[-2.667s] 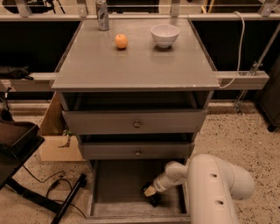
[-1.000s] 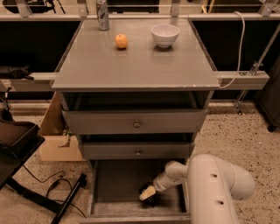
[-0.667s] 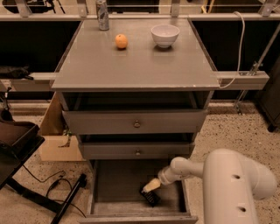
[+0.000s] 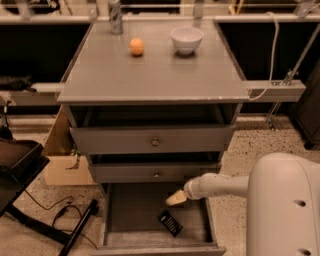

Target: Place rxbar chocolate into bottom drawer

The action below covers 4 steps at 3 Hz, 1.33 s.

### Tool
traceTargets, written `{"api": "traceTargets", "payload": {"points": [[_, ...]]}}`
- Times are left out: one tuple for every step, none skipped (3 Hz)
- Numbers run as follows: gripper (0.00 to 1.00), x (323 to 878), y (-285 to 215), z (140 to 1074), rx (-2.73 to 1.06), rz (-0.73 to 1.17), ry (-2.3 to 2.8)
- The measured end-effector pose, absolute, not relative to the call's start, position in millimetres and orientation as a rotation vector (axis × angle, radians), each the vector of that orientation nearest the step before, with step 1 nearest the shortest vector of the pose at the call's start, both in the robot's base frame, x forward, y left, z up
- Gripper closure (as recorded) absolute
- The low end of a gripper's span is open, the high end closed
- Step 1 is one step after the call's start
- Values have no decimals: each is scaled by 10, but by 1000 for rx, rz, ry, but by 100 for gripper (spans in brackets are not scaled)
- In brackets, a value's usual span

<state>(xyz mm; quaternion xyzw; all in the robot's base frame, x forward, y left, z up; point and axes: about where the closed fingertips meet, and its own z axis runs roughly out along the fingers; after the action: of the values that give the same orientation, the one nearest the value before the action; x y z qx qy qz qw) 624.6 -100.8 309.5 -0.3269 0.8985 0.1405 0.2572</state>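
Observation:
The rxbar chocolate (image 4: 171, 223), a small flat black bar, lies on the floor of the open bottom drawer (image 4: 125, 210), right of the middle and towards its front. My gripper (image 4: 176, 198) hangs on the white arm a little above and behind the bar, apart from it and holding nothing. The arm reaches in from the lower right.
An orange (image 4: 136, 46), a white bowl (image 4: 187, 39) and a can (image 4: 115, 10) stand on the cabinet top (image 4: 150, 75). The two upper drawers (image 4: 155, 141) with round knobs stand slightly out. A cardboard box (image 4: 62, 165), a black stand and cables lie on the floor at the left.
The bar, earlier at the gripper's tip, now lies free on the drawer floor. The gripper has risen and drawn back from it.

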Motion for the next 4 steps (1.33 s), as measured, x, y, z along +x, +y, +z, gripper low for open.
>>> {"api": "traceTargets", "payload": {"points": [[18,6242,-1007,3094,-887,381,2438],[41,6242,-1007,3094,-887,381,2438],[64,6118,-1013,3167,-897,357,2441],[87,6113,-1064,3612,-878,252,2405]]}}
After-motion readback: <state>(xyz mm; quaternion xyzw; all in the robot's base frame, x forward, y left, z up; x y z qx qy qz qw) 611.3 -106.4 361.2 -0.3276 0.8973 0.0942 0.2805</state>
